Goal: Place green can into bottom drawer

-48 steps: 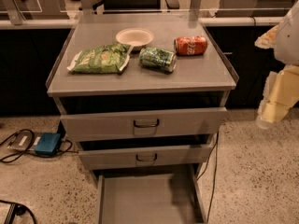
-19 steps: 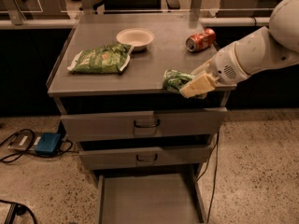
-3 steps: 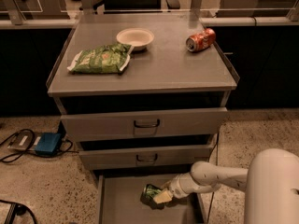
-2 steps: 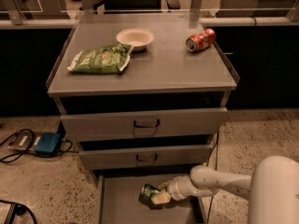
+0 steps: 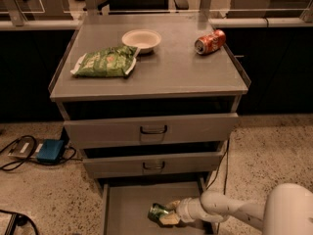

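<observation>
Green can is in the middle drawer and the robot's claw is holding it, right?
Not quite. The green can is in the bottom drawer, not the middle one, as the camera view shows. The claw is down in that drawer holding it.

Speckled terrazzo floor (image 5: pixel 274 151) under a grey metal cabinet (image 5: pixel 181 72).

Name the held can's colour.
Green; the gripper holds the can in the bottom drawer; camera view.
</observation>
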Robot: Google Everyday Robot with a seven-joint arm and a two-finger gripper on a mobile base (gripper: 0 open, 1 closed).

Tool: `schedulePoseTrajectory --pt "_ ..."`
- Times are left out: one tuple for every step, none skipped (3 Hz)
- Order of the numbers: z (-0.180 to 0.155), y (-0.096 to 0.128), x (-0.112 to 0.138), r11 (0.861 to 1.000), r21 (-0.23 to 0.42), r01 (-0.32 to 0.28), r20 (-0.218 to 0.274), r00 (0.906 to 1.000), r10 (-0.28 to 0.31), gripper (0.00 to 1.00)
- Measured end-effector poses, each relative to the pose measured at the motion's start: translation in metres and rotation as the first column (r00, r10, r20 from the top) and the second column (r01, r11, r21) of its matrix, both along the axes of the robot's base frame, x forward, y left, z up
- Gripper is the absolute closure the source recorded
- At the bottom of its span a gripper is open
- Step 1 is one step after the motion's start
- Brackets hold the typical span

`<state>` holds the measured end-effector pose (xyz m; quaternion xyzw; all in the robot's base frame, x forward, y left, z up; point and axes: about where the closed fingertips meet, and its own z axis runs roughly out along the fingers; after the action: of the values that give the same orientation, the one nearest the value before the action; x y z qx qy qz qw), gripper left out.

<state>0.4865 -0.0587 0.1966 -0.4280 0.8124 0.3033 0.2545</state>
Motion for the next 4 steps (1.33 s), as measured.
schedulePoseTrajectory --pt "-0.044 -0.003 0.001 0.999 -0.041 0.008 -0.026 0.9996 -0.009 1.0" --pt "-0.088 0.008 0.026 0.994 -0.104 -0.015 -0.075 0.9972 0.008 1.0" --pt "-0.088 0.011 0.03 0.994 -0.109 -0.018 -0.077 0.997 0.009 1.0" --pt "-0.088 0.011 0.03 0.994 -0.109 -0.018 -0.078 0.9969 0.01 0.74"
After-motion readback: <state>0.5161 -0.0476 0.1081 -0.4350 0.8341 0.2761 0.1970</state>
